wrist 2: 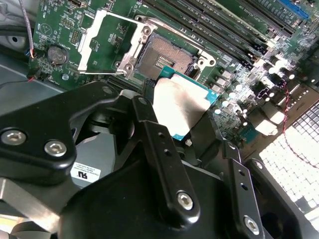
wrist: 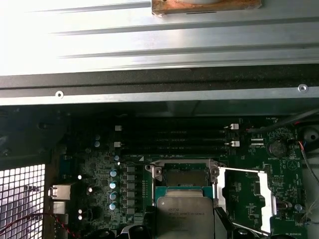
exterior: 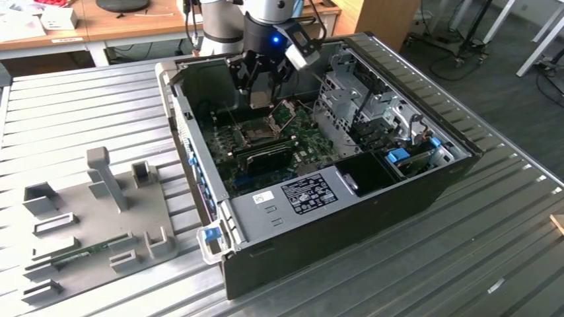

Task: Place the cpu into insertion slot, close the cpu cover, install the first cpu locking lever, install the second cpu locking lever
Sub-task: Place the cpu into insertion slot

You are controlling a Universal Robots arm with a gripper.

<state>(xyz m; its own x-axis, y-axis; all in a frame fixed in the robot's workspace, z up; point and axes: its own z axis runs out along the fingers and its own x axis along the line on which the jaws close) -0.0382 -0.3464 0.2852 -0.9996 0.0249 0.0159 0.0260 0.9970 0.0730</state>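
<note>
Silvery cpu (wrist 2: 182, 102), one, in pincer (wrist 2: 179, 124); one insertion slot (wrist 2: 167, 59).

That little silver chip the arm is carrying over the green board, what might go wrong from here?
The cpu hangs between the fingers just short of the insertion slot. Lowered off-centre or tilted, it may sit crooked on the slot's rim. The cpu cover is flipped open right beside the slot, so the fingers might knock it. The grip seems to be on the chip's edges alone, so it might slip.
</note>
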